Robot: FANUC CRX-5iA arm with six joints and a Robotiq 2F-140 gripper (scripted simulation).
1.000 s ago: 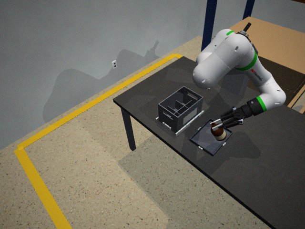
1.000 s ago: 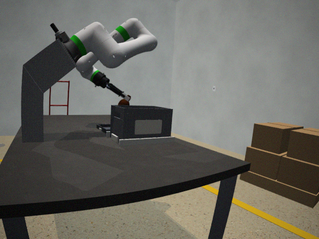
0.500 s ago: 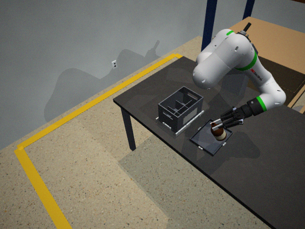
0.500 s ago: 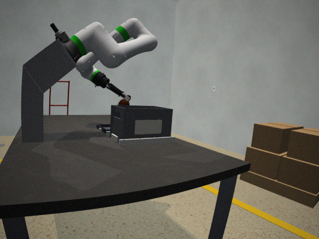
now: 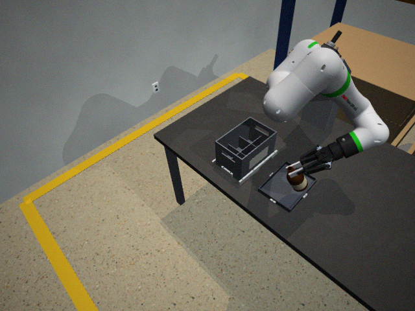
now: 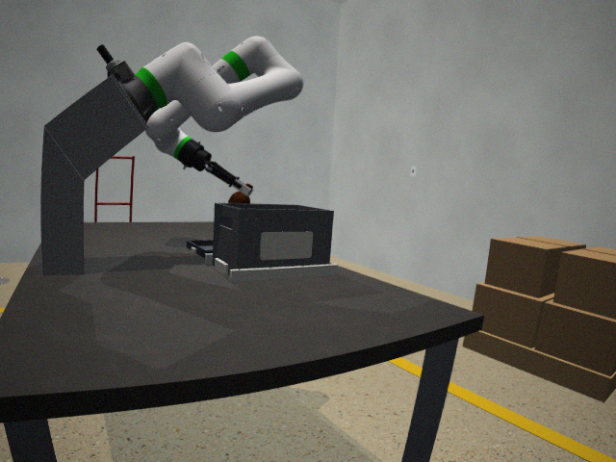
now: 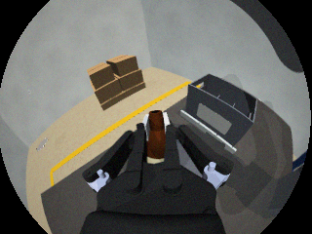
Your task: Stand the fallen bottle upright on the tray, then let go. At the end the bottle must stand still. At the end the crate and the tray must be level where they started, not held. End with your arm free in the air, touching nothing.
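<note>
The brown bottle (image 5: 297,179) with a pale label band stands tilted on the dark tray (image 5: 287,186), near the tray's far right side. My gripper (image 5: 292,169) is shut on the bottle's neck, reaching in from the right at a slant. In the wrist view the bottle neck (image 7: 156,136) sits between my two fingers. In the exterior view only the bottle's top (image 6: 240,197) and my fingertips (image 6: 244,188) show above the crate; the tray (image 6: 200,245) is mostly hidden behind it.
The dark divided crate (image 5: 245,144) stands on its pale base left of the tray, also seen close in the exterior view (image 6: 272,235). The arm's grey pedestal (image 6: 74,164) stands at the table's far side. Cardboard boxes (image 6: 545,298) sit on the floor.
</note>
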